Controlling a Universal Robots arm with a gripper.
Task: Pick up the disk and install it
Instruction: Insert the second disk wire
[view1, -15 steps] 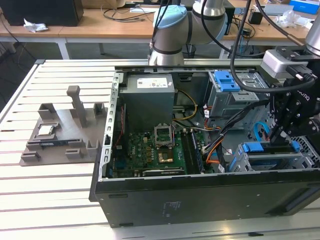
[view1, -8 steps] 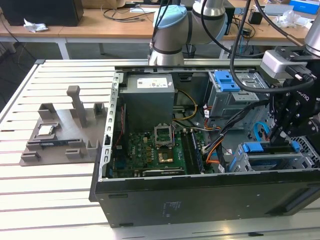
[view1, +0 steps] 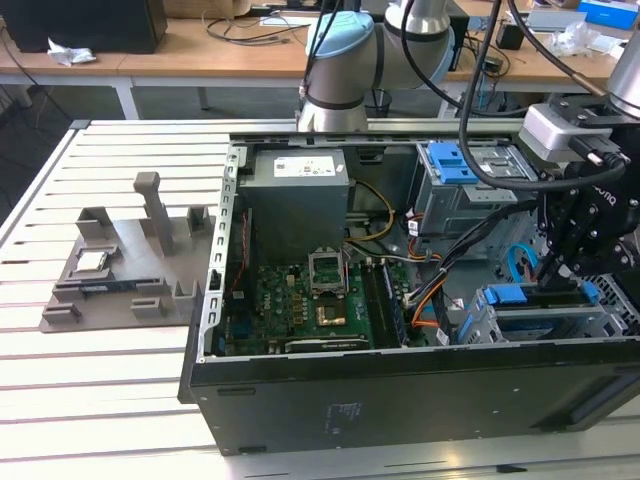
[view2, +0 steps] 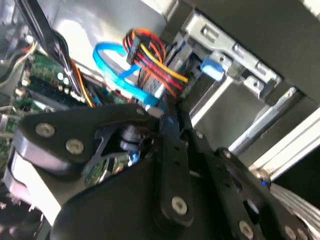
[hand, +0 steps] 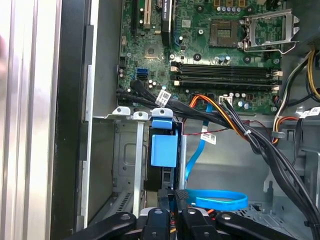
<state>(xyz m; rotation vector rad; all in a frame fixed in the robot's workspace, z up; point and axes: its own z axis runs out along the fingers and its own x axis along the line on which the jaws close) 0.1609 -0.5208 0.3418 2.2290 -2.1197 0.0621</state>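
**A:** Where's the disk (hand: 164, 150) right now?

**B:** In the first wrist view it stands on edge in a slot of the drive cage (hand: 127, 150), in the corner of the computer case (view1: 400, 400), with its blue plastic end facing the camera. The metal tabs of the cage sit just beside it. It looks well down in the slot, but you can't confirm from here that it's fully home.

**A:** And the gripper (hand: 173, 200)?

**B:** It's directly at the disk's near end, inside the case at the exterior view's right. I cannot tell how wide it stands, or whether it has hold of the disk or is only resting against it.

**A:** So which step would you call this?

**B:** The install, I'd say, and late in it. Picking up looks done, since the disk is in the cage.

**A:** What should I watch?

**B:** Any further move calls for a straight line along the slot, without twisting against the rails. You also have a blue cable (hand: 220, 199) looped just beside the gripper and a black cable bundle (hand: 210, 117) crossing near the cage mouth, so mind that neither snags.
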